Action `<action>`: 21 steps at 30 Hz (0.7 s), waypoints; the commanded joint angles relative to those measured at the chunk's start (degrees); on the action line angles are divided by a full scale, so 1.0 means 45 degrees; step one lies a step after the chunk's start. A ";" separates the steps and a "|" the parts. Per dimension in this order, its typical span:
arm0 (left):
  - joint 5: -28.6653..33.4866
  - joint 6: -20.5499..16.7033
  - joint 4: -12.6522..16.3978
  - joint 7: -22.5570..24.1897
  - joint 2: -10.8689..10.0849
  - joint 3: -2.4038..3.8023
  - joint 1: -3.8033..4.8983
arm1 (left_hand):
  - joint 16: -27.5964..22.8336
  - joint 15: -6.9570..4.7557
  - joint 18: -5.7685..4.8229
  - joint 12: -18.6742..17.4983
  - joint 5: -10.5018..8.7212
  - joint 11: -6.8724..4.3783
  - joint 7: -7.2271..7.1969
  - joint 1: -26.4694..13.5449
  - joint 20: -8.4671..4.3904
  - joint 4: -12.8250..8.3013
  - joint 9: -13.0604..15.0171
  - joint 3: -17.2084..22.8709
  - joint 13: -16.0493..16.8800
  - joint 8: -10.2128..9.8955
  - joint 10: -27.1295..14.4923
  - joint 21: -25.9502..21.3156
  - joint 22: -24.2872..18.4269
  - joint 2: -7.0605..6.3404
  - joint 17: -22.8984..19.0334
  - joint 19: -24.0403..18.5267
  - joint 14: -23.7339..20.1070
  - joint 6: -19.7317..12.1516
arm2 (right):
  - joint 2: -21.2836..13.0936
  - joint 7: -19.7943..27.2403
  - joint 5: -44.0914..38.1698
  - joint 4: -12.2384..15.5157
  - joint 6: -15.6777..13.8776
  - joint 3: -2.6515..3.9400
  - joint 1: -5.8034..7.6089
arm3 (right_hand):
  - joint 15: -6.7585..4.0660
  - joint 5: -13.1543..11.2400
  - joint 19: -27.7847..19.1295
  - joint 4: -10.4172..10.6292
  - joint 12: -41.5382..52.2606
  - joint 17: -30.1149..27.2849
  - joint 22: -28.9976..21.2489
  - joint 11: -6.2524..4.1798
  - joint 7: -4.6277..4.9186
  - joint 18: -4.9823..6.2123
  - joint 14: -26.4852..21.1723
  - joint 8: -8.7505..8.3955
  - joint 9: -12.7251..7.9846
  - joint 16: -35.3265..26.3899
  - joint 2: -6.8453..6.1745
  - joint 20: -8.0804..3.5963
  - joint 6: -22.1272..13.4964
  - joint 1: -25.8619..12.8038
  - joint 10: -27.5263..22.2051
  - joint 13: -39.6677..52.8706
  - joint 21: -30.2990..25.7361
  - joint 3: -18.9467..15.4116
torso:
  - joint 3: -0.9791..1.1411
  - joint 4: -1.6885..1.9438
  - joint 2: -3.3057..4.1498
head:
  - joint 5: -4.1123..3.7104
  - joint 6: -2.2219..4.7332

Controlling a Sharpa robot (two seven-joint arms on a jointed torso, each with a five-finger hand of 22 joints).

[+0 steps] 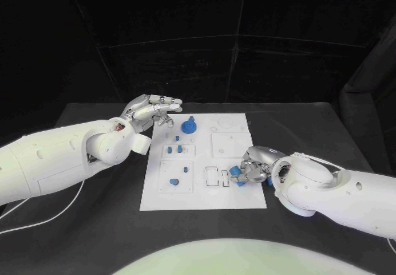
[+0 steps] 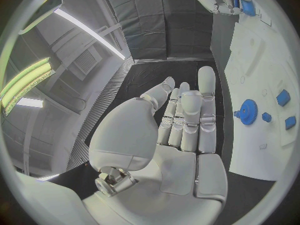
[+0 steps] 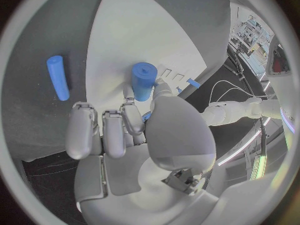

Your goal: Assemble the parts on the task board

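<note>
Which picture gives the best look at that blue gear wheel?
The left wrist view: the blue gear shows its teeth clearly on the white board. The head view shows it small, near the left hand.

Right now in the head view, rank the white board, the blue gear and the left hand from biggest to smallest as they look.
1. White board.
2. Left hand, though it looks raised nearer the camera, so it may look oversized.
3. Blue gear, clearly smallest.
</note>
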 commanded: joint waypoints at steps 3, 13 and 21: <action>0.0036 0.0158 0.0027 0.0061 -0.0008 0.0010 0.0009 | 0.0035 -0.0005 0.0172 0.0018 -0.0008 -0.0017 -0.0044 -0.0018 0.0082 -0.0032 0.0001 -0.0077 0.0012 0.0069 -0.0093 -0.0052 -0.0012 0.0050 -0.0013 -0.0010 -0.0101 -0.0083 | -0.0201 0.0365 0.0249 0.0354 -0.1490 -0.0071 -0.0082 | -0.0135 0.0333 0.0118 -0.0017 0.0080 0.0147 0.0110 -0.0134 -0.0077 -0.0159 0.0767 0.0141 0.0165 0.0128 0.0362 -0.0083 0.0233 0.0143 0.0074 0.0120 0.0092 -0.0112 | 0.0010 0.0000 -0.0011 | 0.0010 0.0026; 0.0036 0.0169 0.0025 0.0055 0.0025 0.0010 -0.0004 | 0.0035 -0.0005 0.0172 0.0018 -0.0008 -0.0017 -0.0044 -0.0018 0.0082 -0.0032 0.0001 -0.0077 0.0012 0.0069 -0.0093 -0.0052 -0.0012 0.0050 -0.0013 -0.0010 -0.0101 -0.0083 | -0.0365 0.0925 0.1267 0.1278 -0.2832 -0.0056 -0.0074 | -0.0225 0.0901 0.0198 0.0045 0.0154 0.0438 0.0305 -0.0236 -0.0190 -0.0196 0.0813 0.0175 0.0368 0.0266 0.0736 -0.0177 0.0445 0.0032 0.0229 0.0310 0.0194 -0.0276 | -0.0014 0.0044 0.0005 | -0.0029 0.0089; 0.0036 0.0174 0.0036 0.0051 0.0032 0.0010 -0.0006 | 0.0035 -0.0005 0.0172 0.0018 -0.0008 -0.0017 -0.0044 -0.0018 0.0082 -0.0032 0.0001 -0.0077 0.0012 0.0069 -0.0093 -0.0052 -0.0012 0.0050 -0.0013 -0.0010 -0.0101 -0.0083 | 0.0122 0.0880 0.1753 0.1229 -0.2740 -0.0052 -0.0072 | -0.0247 0.1040 0.0205 -0.0007 0.0129 0.0478 0.0321 -0.0262 -0.0218 -0.0198 0.0817 0.0164 0.0428 0.0285 0.0743 -0.0199 0.0473 0.0113 0.0247 0.0323 0.0203 -0.0328 | -0.0024 0.0045 0.0017 | 0.0036 0.0076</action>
